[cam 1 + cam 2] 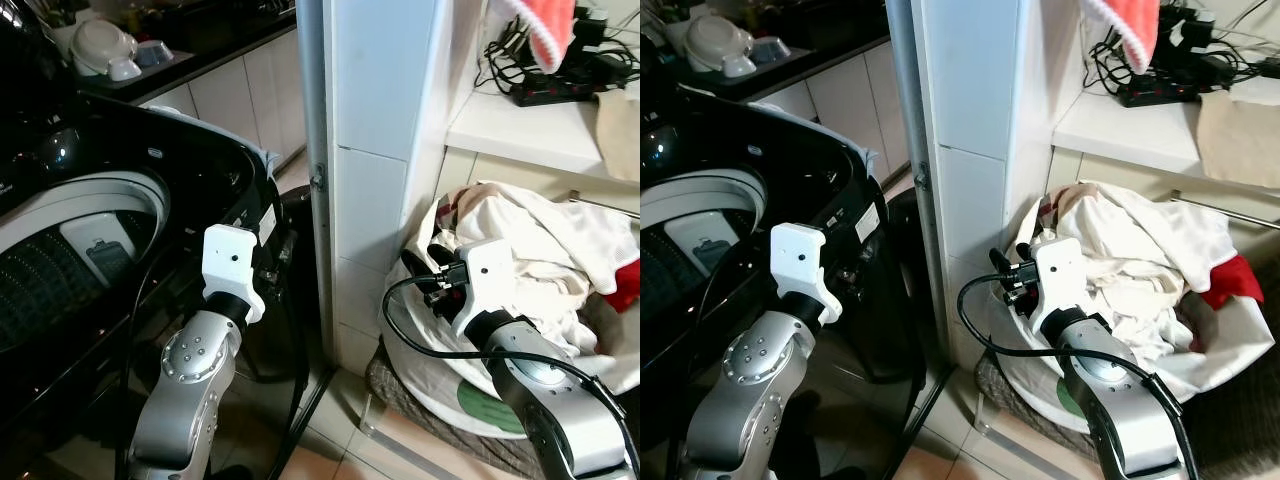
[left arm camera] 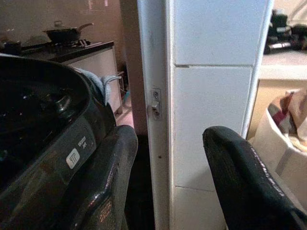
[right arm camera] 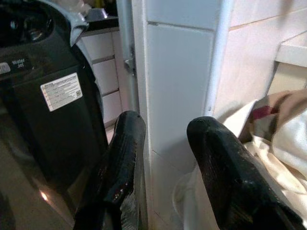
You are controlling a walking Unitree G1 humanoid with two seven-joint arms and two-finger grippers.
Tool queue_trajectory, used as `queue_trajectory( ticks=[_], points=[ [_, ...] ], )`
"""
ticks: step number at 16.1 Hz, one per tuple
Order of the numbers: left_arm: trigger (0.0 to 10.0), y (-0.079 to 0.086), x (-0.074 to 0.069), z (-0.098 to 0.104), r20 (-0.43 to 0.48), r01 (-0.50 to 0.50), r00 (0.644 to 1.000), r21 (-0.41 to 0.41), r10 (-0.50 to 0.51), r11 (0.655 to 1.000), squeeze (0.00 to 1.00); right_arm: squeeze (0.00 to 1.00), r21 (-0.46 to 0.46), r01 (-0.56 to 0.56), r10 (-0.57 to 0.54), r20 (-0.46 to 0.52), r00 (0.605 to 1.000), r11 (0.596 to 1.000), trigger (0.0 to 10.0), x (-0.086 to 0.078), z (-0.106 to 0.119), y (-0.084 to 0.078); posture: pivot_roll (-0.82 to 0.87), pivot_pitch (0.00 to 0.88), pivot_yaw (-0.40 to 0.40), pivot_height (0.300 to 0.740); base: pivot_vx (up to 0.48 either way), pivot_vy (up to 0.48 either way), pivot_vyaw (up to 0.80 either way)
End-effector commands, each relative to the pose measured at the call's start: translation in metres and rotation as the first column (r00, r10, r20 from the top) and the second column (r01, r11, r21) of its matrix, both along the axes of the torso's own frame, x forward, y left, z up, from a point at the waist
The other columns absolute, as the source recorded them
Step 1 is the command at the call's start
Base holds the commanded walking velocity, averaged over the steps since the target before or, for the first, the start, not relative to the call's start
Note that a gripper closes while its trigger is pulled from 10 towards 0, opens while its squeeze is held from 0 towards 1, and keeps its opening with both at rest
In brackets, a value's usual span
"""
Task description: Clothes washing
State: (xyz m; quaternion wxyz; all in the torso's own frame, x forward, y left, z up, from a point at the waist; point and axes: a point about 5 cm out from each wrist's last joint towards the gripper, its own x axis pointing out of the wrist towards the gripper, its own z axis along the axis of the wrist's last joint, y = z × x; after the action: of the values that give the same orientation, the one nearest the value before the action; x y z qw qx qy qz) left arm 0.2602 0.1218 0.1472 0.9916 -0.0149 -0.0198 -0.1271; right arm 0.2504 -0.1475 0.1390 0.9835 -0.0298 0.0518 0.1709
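Both arms raised with fingers spread and empty, the right gripper [image 3: 163, 167] hovers just beside the laundry [image 1: 530, 250] heaped in its basket [image 1: 440, 395], the left gripper [image 2: 168, 187] near the open washer [image 1: 80, 240]; loading seems not yet begun, next reach into the heap

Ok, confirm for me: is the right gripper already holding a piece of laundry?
No, the right gripper is open and empty beside the white laundry.

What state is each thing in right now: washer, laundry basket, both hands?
Washing machine: lid up, drum open.
Laundry basket: heaped full of pale clothes, nothing taken out yet.
Left hand: open, empty, raised between the washer and the tiled pillar.
Right hand: open, empty, at the basket's near edge beside the pillar.
Power strip: on the shelf, cables plugged in.
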Motion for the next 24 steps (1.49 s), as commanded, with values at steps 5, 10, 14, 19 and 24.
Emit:
queue_trajectory(
  ticks=[5, 10, 14, 19, 24],
  points=[
    [10.0, -0.001, 0.008, 0.0, -0.013, -0.017, 1.0, -0.02, 0.016, 1.0, 0.0, 0.0, -0.004, 0.042, -0.042, 0.034, 0.999, 0.999, 10.0, 0.016, 0.014, -0.01, -0.09, 0.0, 0.035, 0.74, 0.0, 0.0, 0.0],
    [10.0, 0.003, 0.0, -0.005, -0.012, -0.013, 1.0, -0.026, 0.013, 1.0, 0.0, 0.0, -0.005, 0.032, -0.032, 0.017, 0.999, 0.999, 10.0, 0.022, 0.013, -0.011, -0.07, 0.0, -0.002, 0.74, 0.0, 0.0, 0.0],
    [10.0, -0.002, 0.004, 0.001, 0.033, -0.003, 0.999, -0.005, 0.004, 1.0, 0.0, 0.0, -0.013, 0.054, -0.054, 0.039, 0.998, 0.998, 10.0, 0.028, 0.011, -0.011, -0.07, 0.0, 0.017, 0.74, 0.0, 0.0, 0.0],
    [10.0, -0.01, 0.012, 0.007, 0.054, 0.112, 0.992, 0.022, -0.113, 0.993, 0.0, 1.0, -0.048, 0.207, -0.207, 0.018, 0.978, 0.977, 10.0, 0.043, 0.01, -0.045, -0.09, 0.0, 0.057, 0.74, 0.0, 0.0, 0.0],
    [10.0, 0.001, 0.018, 0.008, 0.055, -0.001, 0.998, 0.001, 0.001, 1.0, 0.0, 0.0, -0.067, 0.169, -0.168, 0.027, 0.985, 0.983, 10.0, 0.045, 0.012, -0.033, -0.08, 0.0, 0.044, 0.74, 0.0, 0.0, 0.0]
  ],
)
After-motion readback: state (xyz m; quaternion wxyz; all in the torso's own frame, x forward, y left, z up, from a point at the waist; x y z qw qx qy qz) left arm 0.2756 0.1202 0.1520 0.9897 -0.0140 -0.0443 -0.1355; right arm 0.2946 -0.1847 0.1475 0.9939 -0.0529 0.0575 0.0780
